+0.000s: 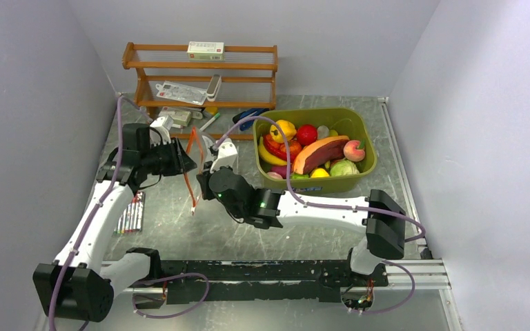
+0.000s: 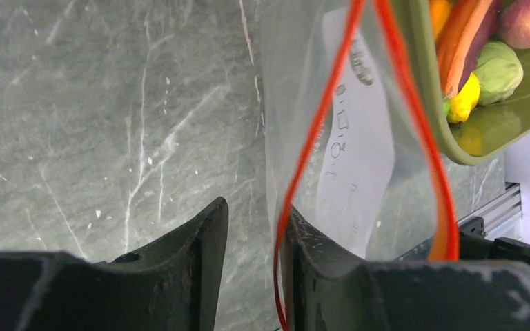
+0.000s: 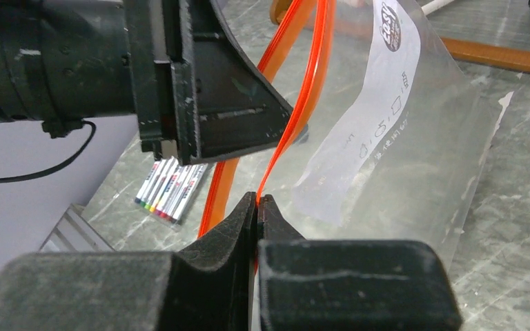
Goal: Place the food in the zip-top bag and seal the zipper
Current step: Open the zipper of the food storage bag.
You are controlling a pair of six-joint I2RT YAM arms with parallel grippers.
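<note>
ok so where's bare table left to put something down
Best patch: bare table between the pens, the right arm and the front rail. A thinner strip lies behind the tub, along the back wall. Crowded: under the shelf, and mid-table around the held bag.

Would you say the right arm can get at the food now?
Probably not yet: the right gripper is shut on the zipper of the zip-top bag and would have to let go. The path to the food in the tub looks free.

The clear zip-top bag (image 2: 359,138) has a red-orange zipper (image 2: 424,141); the tub (image 1: 317,185) is olive-green, the table (image 1: 179,231) grey-veined
</note>
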